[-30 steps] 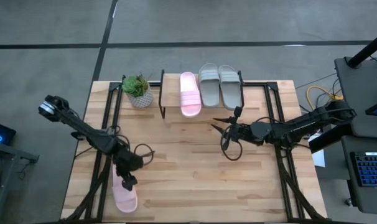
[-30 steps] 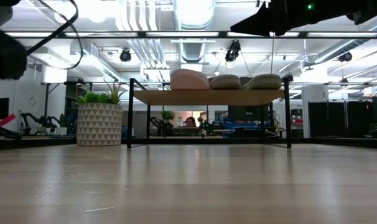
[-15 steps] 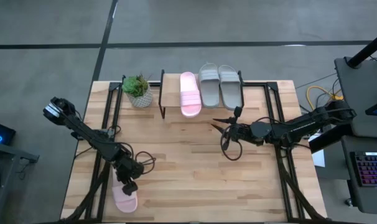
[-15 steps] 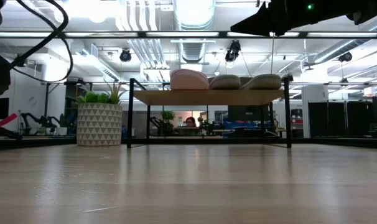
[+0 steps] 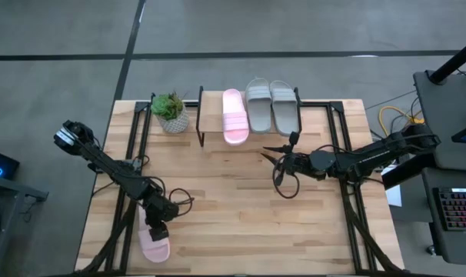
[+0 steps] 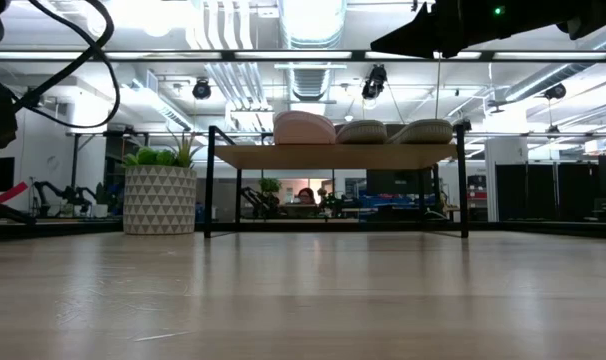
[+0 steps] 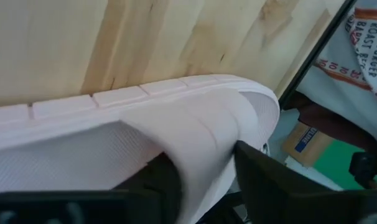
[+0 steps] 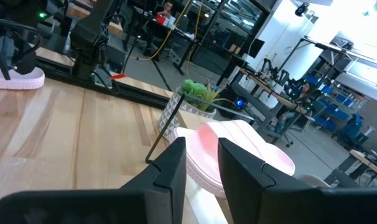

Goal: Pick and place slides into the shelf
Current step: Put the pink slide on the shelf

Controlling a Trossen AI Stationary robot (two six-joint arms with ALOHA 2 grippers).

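One light pink slide [image 5: 154, 247] lies sole down near the table's near-left corner. My left gripper [image 5: 158, 231] is down on it, open, with its fingers on either side of the slide's wide strap [image 7: 198, 146]. The other pink slide [image 5: 233, 115] and two grey-green slides [image 5: 271, 106] lie on the shelf's top board [image 5: 211, 123] at the far edge. They also show on the shelf in the low view [image 6: 333, 157]. My right gripper [image 5: 274, 158] is open and empty, above the table's right middle. My left gripper comes at the pink slide from above. One finger [image 7: 154, 183] stands at the strap's open side over the footbed and the other [image 7: 269, 180] stands beyond the strap [image 7: 207, 155]. I cannot tell whether the fingers touch it. The slide lies flat on the table.
A potted plant [image 5: 170, 112] stands left of the shelf at the far edge. Black frame rails run along the table's left [image 5: 129, 177] and right [image 5: 344, 177] sides. Bare wood lies between the two arms.
My left gripper has gone a little toward the table's near edge and down over the pink slide's strap. The slide stays where it was on the table.
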